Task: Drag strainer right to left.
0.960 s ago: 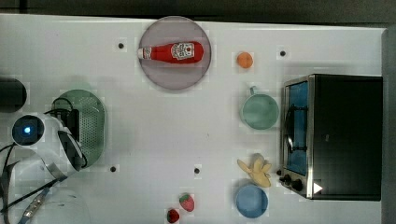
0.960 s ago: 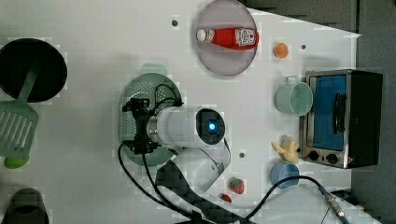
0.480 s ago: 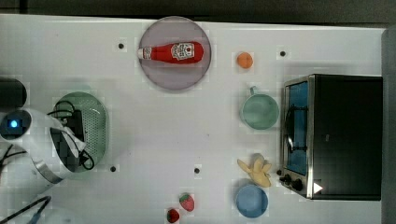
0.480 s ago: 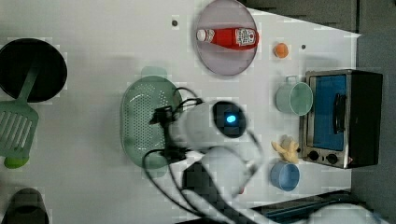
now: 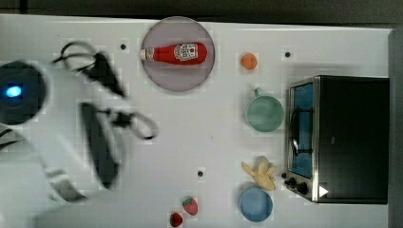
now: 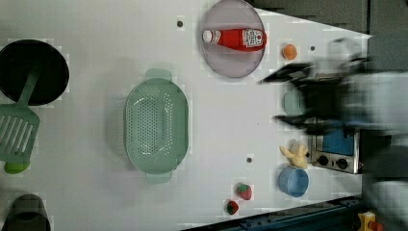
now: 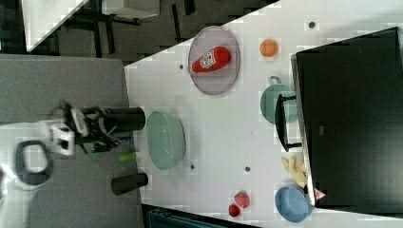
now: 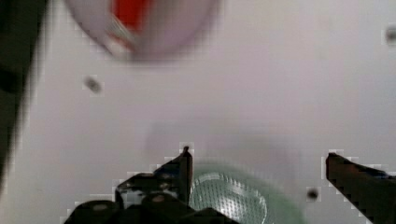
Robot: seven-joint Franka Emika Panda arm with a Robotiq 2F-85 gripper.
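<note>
White tabletop [image 6: 96,57] studded with small dark dots, dark floor beyond its edges.

Nearest the wrist camera: gripper [image 8: 258,163] with jaws wide apart, nothing between them, held above the table; below and between the fingers [image 8: 184,168], the strainer [image 8: 233,196], pale mint-green, perforated bottom up to the lens. Farther off, blurred, a grey plate [image 8: 140,28] carrying a red ketchup bottle [image 8: 130,14].

From the left view: strainer [image 6: 156,126] flat on the table, tab handles toward the left view's top and bottom, well apart from everything else. Toward the left view's left, a black pan [image 6: 31,72], a green spatula [image 6: 17,130]. Toward the left view's right, plate [image 6: 233,38] with bottle [image 6: 235,37], an orange ball [image 6: 289,51], two strawberries [image 6: 244,191], a banana-like toy [image 6: 295,155], a blue bowl [image 6: 293,181], a toaster oven [image 6: 337,149] partly behind the blurred arm.

From the top view: mint-green mug [image 5: 264,113] just beside the oven [image 5: 342,137].
</note>
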